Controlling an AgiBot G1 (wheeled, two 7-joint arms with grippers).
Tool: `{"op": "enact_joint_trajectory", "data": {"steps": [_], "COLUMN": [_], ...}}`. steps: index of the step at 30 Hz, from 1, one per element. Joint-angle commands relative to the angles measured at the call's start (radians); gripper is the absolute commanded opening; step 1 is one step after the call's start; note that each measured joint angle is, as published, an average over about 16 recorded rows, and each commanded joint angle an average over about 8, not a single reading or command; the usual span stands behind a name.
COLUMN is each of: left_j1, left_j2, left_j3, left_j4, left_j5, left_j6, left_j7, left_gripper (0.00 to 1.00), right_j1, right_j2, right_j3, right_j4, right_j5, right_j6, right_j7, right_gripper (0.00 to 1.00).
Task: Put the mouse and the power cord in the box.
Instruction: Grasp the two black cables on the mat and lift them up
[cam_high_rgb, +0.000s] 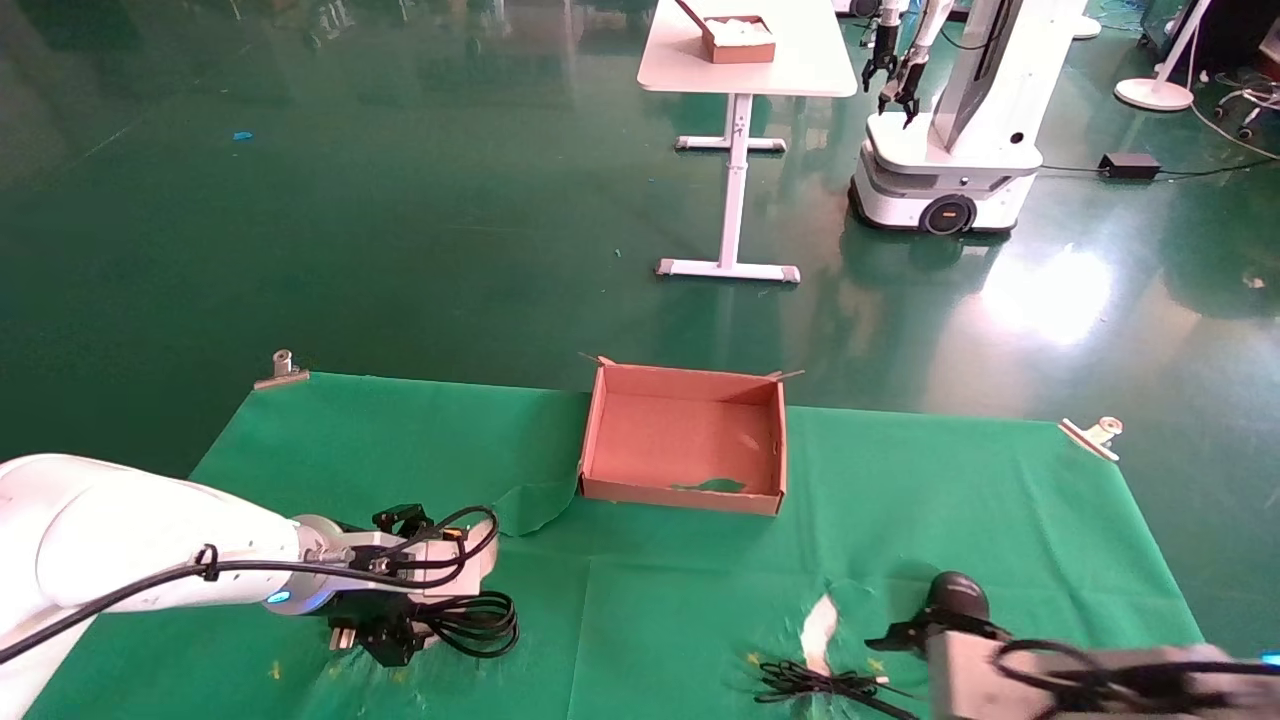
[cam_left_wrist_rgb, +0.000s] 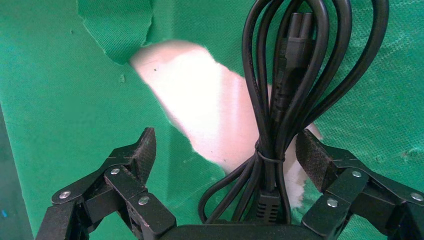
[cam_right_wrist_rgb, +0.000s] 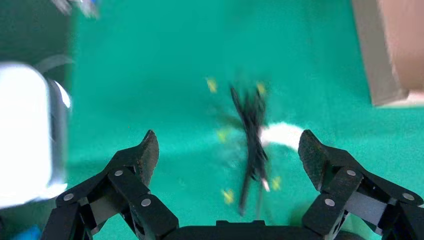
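- Two arms are reaching over the green cloth (cam_high_rgb: 650, 600) in the head view; the box (cam_high_rgb: 684, 438) is sitting empty at the far edge, the mouse (cam_high_rgb: 958, 594) near the right arm.
- Left wrist view: left gripper (cam_left_wrist_rgb: 225, 150) is hovering spread around the power cord (cam_left_wrist_rgb: 280, 100).
- Right wrist view: right gripper (cam_right_wrist_rgb: 227, 150) is hanging spread above a thin black wire (cam_right_wrist_rgb: 252, 145).

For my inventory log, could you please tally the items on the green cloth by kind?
power cord: 1
mouse: 1
cardboard box: 1
metal clips: 2
thin black wire: 1
Total: 6
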Motion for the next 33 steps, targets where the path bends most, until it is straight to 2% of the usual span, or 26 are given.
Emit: {"op": "enact_joint_trajectory", "data": {"steps": [1,7,14,15,16,17,18,22,23,24,25,26,33], "left_j1": [-0.002,-0.005,-0.006,-0.007,-0.007,-0.007,-0.007,-0.007,-0.007,-0.007,-0.007,-0.007,-0.007], "left_j2": [0.002,0.005,0.006,0.007,0.007,0.007,0.007,0.008,0.008,0.008,0.008,0.008,0.007], "left_j3": [0.0,-0.001,-0.001,-0.001,-0.001,-0.001,-0.001,-0.001,-0.001,-0.001,-0.001,-0.001,-0.001], "left_j4": [0.009,0.02,0.025,0.026,0.026,0.027,0.027,0.029,0.029,0.029,0.029,0.029,0.027], "left_j5": [-0.003,-0.006,-0.008,-0.008,-0.007,-0.007,-0.007,-0.006,-0.006,-0.007,-0.007,-0.007,-0.008], "left_j6": [-0.002,-0.005,-0.006,-0.006,-0.006,-0.006,-0.007,-0.007,-0.007,-0.007,-0.007,-0.007,-0.007], "left_j7": [0.007,0.015,0.018,0.019,0.019,0.019,0.019,0.019,0.019,0.019,0.019,0.019,0.019], "left_gripper": [1.0,1.0,1.0,0.92,0.79,0.67,0.54,0.04,0.0,0.0,0.0,0.0,0.0], "right_j1": [0.017,0.104,0.165,0.171,0.176,0.18,0.183,0.19,0.19,0.19,0.189,0.189,0.185], "right_j2": [-0.032,-0.182,-0.285,-0.294,-0.302,-0.308,-0.314,-0.325,-0.325,-0.324,-0.322,-0.321,-0.314], "right_j3": [-0.027,-0.093,-0.121,-0.123,-0.125,-0.126,-0.128,-0.129,-0.129,-0.129,-0.128,-0.128,-0.127], "right_j4": [-0.024,-0.222,-0.413,-0.431,-0.447,-0.46,-0.47,-0.49,-0.49,-0.488,-0.486,-0.483,-0.47], "right_j5": [-0.072,-0.215,-0.257,-0.262,-0.267,-0.271,-0.275,-0.283,-0.283,-0.282,-0.281,-0.28,-0.274], "right_j6": [0.02,0.07,0.098,0.101,0.105,0.108,0.111,0.118,0.118,0.117,0.117,0.116,0.112], "right_j7": [-0.003,-0.027,-0.079,-0.084,-0.088,-0.09,-0.091,-0.093,-0.093,-0.093,-0.093,-0.092,-0.092], "right_gripper": [1.0,1.0,1.0,1.0,0.99,0.93,0.84,0.33,0.21,0.1,0.03,0.0,0.0]}}
